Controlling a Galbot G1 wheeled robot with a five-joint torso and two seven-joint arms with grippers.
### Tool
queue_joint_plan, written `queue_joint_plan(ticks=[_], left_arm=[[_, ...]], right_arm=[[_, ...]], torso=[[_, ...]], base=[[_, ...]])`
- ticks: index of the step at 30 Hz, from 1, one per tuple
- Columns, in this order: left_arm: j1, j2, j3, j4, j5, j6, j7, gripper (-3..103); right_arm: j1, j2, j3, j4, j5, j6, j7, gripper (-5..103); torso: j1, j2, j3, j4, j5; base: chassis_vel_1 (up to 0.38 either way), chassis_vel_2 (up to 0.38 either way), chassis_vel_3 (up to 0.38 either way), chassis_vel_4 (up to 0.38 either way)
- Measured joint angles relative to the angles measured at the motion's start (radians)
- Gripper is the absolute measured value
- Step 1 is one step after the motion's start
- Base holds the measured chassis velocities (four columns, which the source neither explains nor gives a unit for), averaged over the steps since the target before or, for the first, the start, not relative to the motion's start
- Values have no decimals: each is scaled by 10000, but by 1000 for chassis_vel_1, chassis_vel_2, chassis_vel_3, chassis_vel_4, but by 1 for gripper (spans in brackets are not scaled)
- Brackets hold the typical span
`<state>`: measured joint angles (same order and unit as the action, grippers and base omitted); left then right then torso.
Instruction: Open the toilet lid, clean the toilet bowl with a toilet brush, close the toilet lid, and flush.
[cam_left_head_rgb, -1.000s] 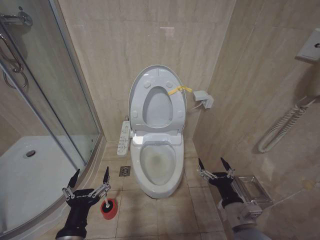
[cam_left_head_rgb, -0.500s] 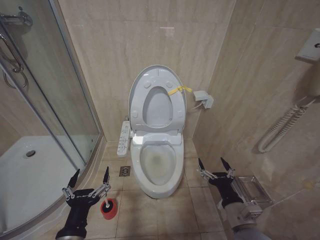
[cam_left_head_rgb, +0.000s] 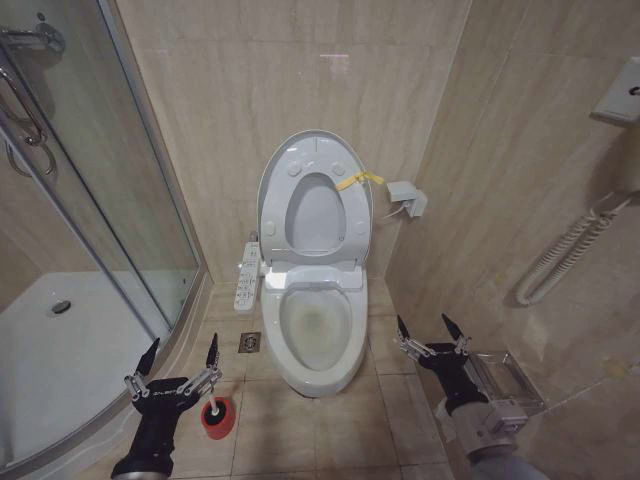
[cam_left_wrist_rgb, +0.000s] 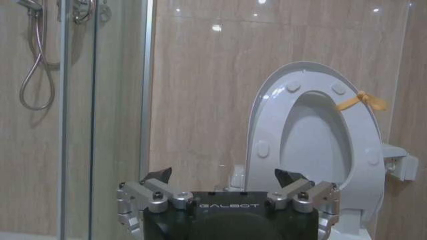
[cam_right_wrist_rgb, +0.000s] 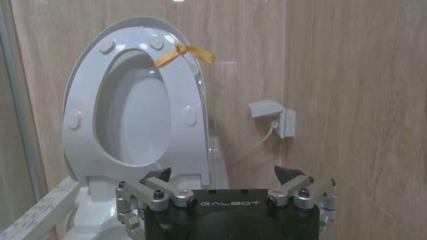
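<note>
I see the toilet lid (cam_left_head_rgb: 315, 195) upright against the back wall, seat raised with it, yellow strap (cam_left_head_rgb: 358, 181) at its 2 o'clock edge. The toilet bowl (cam_left_head_rgb: 318, 330) sits exposed at frame centre. Left tool (cam_left_head_rgb: 181, 363) hangs at 7 o'clock, fingers spread wide, holding nothing, high up and to the left of the toilet brush (cam_left_head_rgb: 216, 415) in its red holder on the floor. Right tool (cam_left_head_rgb: 430, 334) at 4 o'clock, also wide open, empty.
</note>
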<state>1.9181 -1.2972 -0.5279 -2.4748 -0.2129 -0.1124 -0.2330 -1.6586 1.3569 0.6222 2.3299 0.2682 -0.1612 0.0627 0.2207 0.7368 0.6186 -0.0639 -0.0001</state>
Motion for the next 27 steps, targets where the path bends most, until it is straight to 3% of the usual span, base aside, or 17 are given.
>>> queue_joint_plan(ticks=[3, 4, 10, 16, 27], left_arm=[[0, 0, 0, 0, 0, 0, 0, 100], [0, 0, 0, 0, 0, 0, 0, 100], [0, -1, -1, 0, 0, 0, 0, 100], [0, -1, -1, 0, 0, 0, 0, 100], [0, -1, -1, 0, 0, 0, 1, 100]], right_arm=[[-10, 237, 283, 557, -22, -1040, -269, 100], [-10, 237, 283, 557, -22, -1040, -269, 100], [-20, 651, 734, 1478, 2, -2719, -754, 100], [66, 808, 490, 1642, 158, -2471, -1405, 100], [495, 753, 218, 958, -42, -2183, -1298, 100]], torso=[[0, 0, 0, 0, 0], [0, 0, 0, 0, 0], [0, 0, 0, -1, -1], [0, 0, 0, 0, -1], [0, 0, 0, -1, 0]], base=[[0, 0, 0, 0], [0, 0, 0, 0], [0, 0, 0, 0], [0, 0, 0, 0], [0, 0, 0, 0]])
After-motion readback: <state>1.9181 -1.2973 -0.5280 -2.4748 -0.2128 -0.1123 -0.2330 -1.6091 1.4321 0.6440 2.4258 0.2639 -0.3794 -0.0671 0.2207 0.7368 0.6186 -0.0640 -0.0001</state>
